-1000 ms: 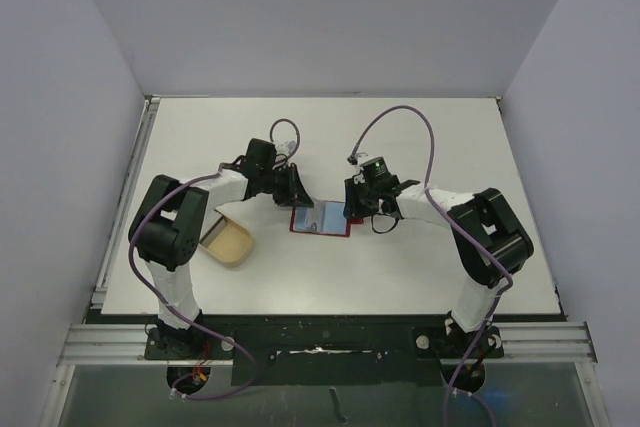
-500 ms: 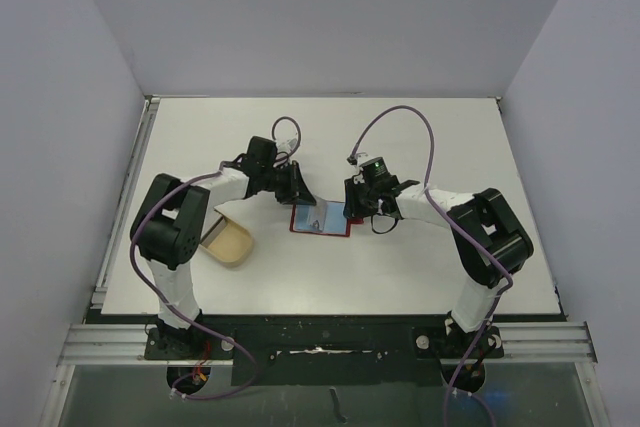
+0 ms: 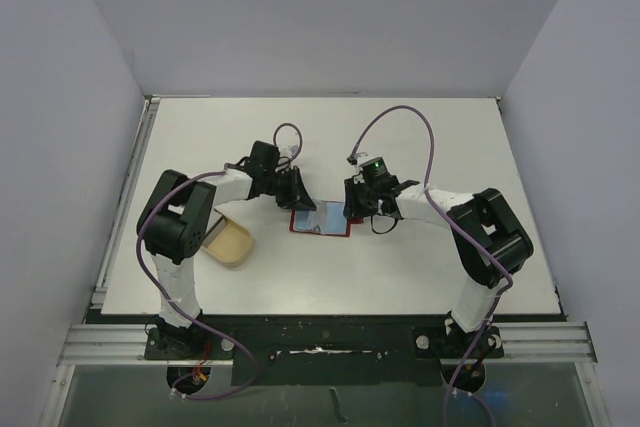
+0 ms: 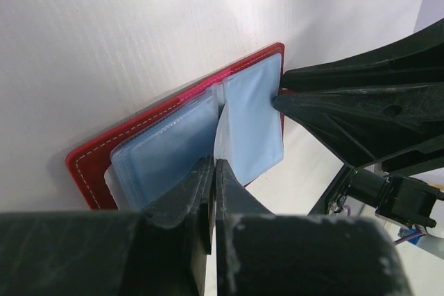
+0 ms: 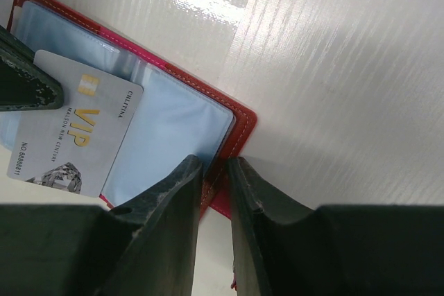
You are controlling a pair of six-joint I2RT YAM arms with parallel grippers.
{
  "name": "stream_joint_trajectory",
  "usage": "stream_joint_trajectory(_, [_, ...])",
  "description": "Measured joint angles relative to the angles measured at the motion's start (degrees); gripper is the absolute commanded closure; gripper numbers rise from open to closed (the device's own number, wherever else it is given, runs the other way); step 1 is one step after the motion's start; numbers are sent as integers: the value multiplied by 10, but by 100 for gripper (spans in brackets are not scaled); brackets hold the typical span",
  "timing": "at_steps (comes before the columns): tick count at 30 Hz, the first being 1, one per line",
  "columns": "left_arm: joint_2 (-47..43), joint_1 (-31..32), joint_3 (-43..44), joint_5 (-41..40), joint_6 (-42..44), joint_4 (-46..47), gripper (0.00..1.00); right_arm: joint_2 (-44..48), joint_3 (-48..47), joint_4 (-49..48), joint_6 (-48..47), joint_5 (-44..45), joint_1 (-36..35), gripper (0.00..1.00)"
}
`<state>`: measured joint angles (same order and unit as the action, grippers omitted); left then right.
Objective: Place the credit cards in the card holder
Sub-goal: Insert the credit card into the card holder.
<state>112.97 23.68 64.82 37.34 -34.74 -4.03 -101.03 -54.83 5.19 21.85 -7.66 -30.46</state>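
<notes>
Card holder (image 3: 322, 219) open, long axis crosswise — right pincer (image 5: 214, 164) straddles its edge, left pincer (image 4: 210, 166) clamps a card (image 5: 75, 134).

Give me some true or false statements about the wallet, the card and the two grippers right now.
1. The card holder lies open on the table. True.
2. The left gripper has open, empty jaws. False: they are shut on a credit card.
3. The right gripper has its jaws around the card holder's edge. True.
4. The credit card sits fully inside a sleeve. False: it is held over the open card holder, its VIP print showing.
</notes>
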Motion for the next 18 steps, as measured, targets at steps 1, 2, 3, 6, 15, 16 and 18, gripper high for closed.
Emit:
stream_joint_trajectory(1, [1,0,1,0,0,-2,100,0,0,0,0,0,0,76])
stream_joint_trajectory(2, [1,1,3,-2,0,-3,100,0,0,0,0,0,0,76])
stream_joint_trajectory(3, [1,2,4,-3,0,-5,100,0,0,0,0,0,0,76])
stream_joint_trajectory(6, [1,3,8,-7,0,-6,100,0,0,0,0,1,0,76])
stream_joint_trajectory(15, [4,3,8,-15,-6,-4,100,0,1,-2,4,2,0,76])
stream_joint_trajectory(16, [4,3,8,-16,-8,-2,100,0,1,-2,5,2,0,76])
stream_joint_trajectory(18, [4,5,8,-18,-10,2,100,0,2,-3,7,2,0,76])
